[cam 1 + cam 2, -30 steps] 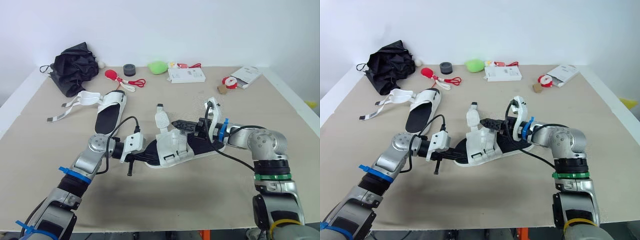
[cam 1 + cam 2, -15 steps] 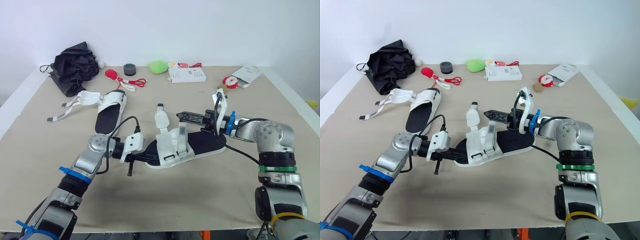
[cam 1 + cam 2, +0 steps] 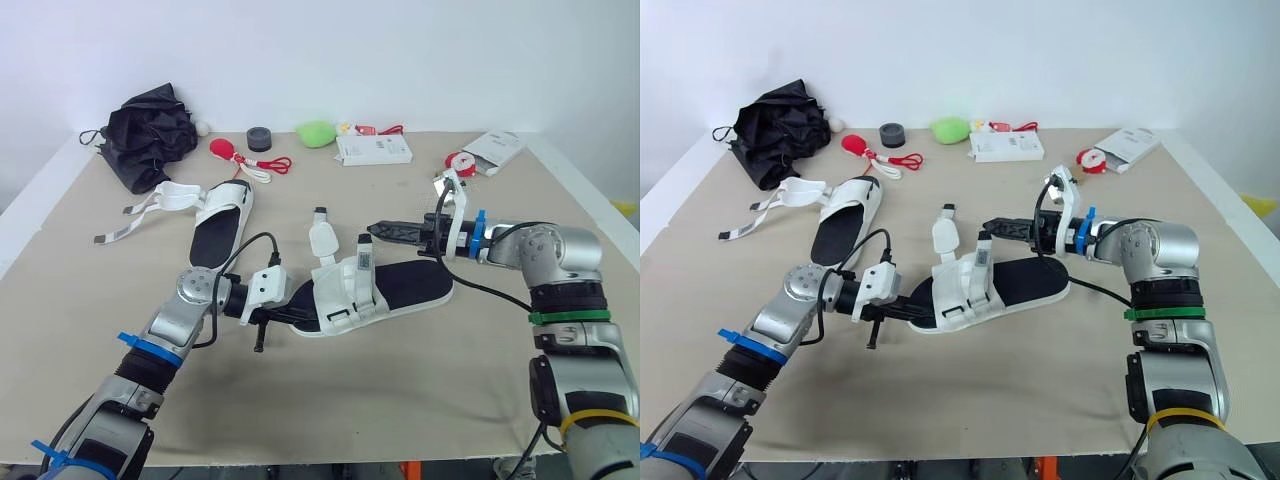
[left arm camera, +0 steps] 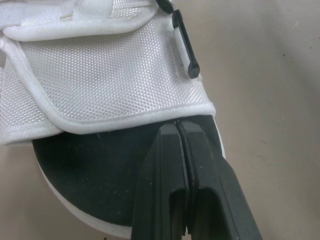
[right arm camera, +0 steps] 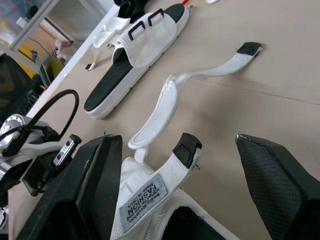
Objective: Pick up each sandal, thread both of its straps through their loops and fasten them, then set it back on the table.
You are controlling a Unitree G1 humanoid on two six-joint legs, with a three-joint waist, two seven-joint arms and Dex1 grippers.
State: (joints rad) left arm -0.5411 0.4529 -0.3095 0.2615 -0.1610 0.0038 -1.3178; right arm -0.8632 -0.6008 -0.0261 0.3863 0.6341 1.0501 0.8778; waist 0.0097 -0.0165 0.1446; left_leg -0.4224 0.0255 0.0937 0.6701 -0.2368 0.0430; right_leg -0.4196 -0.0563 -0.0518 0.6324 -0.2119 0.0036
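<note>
The left gripper [image 4: 177, 126], fingers pressed together, is pinning the light white sandal [image 3: 405, 287] at its toe. The right gripper [image 3: 373, 229] is gaping wide and empty just right of the floppy upright strap [image 3: 363, 258], which is probably best pinched at its stiffer black tip.

Bright, even overhead light, soft shadows, no glare; wrist-cam foregrounds slightly blurred.

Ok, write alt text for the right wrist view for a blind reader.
The right gripper stands wide open, its black fingers framing the black tip of a white strap on the near sandal. A second strap curls over the tan table, with the other sandal beyond.
</note>
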